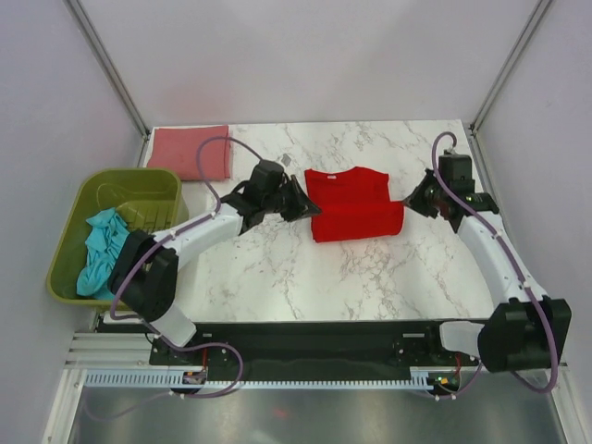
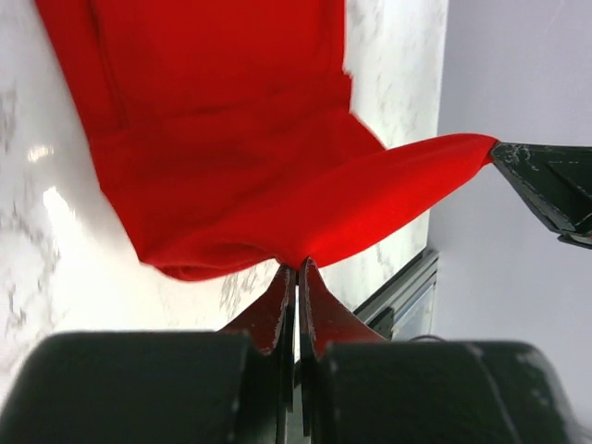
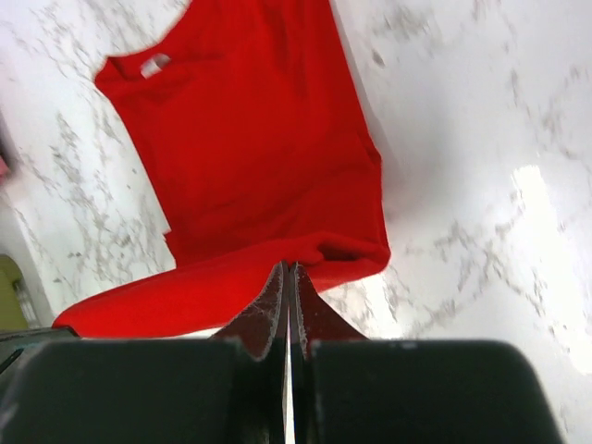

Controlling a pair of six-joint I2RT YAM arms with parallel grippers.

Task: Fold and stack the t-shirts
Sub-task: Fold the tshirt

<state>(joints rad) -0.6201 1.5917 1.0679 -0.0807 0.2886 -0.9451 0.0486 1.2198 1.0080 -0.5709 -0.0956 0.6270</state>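
The bright red t-shirt (image 1: 354, 202) lies on the marble table (image 1: 277, 268), neck label (image 3: 155, 65) toward the back. Its near part is lifted and doubled over. My left gripper (image 1: 309, 209) is shut on the cloth's left corner (image 2: 298, 259). At the right corner, my right gripper (image 1: 408, 201) is also shut on the cloth (image 3: 290, 264), and the red edge hangs stretched between the two. The right gripper's fingertips (image 2: 541, 180) show in the left wrist view. A dusty pink t-shirt (image 1: 190, 152) lies folded at the back left. A teal t-shirt (image 1: 100, 250) sits crumpled in the basket.
The olive-green plastic basket (image 1: 139, 190) stands at the table's left edge, beside my left arm. Grey walls and metal frame posts (image 1: 106, 65) close in the back and sides. A black rail (image 1: 305, 338) runs along the near edge.
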